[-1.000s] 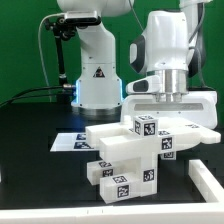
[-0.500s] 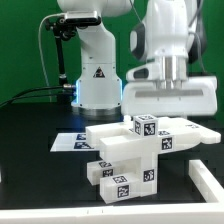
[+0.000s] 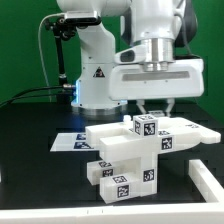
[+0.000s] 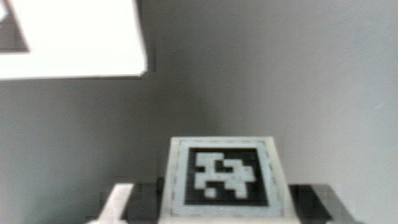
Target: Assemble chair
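The gripper (image 3: 156, 108) hangs in the air with its two fingers (image 3: 146, 108) on either side of a tagged block. The white chair (image 3: 130, 150) sits in front of it on the black table (image 3: 40, 150), near the middle. Behind the chair, toward the exterior view's left, lies the marker board (image 3: 70, 141).

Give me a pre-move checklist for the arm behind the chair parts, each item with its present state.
1. Hand free of the parts: not ok, it has a tagged block at its fingers.
2. Hand empty: not ok, a tagged block shows between the fingers.
3. Fingers spread enough for a grasp: cannot tell.
4. Chair parts resting on the table: ok, except the block between the fingers.
5. Tagged block centred under the wrist camera: ok, between the fingertips.
6. Marker board unobstructed: not ok, chair parts partly cover it.
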You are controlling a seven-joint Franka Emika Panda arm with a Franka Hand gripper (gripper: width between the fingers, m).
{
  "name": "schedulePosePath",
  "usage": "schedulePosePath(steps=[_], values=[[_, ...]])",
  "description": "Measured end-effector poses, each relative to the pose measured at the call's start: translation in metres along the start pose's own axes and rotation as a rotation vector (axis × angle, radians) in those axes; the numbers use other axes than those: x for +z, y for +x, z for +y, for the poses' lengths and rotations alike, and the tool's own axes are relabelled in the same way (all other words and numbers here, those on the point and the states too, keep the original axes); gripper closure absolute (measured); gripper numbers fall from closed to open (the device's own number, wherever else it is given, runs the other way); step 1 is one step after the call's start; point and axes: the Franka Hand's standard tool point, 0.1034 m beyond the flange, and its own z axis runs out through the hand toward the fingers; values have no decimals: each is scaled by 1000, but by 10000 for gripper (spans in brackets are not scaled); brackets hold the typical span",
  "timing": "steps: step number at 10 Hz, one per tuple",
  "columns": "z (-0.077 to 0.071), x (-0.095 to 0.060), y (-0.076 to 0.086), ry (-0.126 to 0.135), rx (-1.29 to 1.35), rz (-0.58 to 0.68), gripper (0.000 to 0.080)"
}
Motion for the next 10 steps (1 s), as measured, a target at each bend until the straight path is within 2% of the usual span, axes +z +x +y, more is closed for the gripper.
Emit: schedulePosePath(steps=[1,2,3,4,6,10], values=[[17,-1,16,-8,-19,11,517],[27,-9,35,4,-36,-9,517],[32,-28,62,27,-31,-3,517],[38,-38,84,33,-25,3,515],[28,-48,101,38,0,-25,515],[32,-40,97,27,-9,-17,515]])
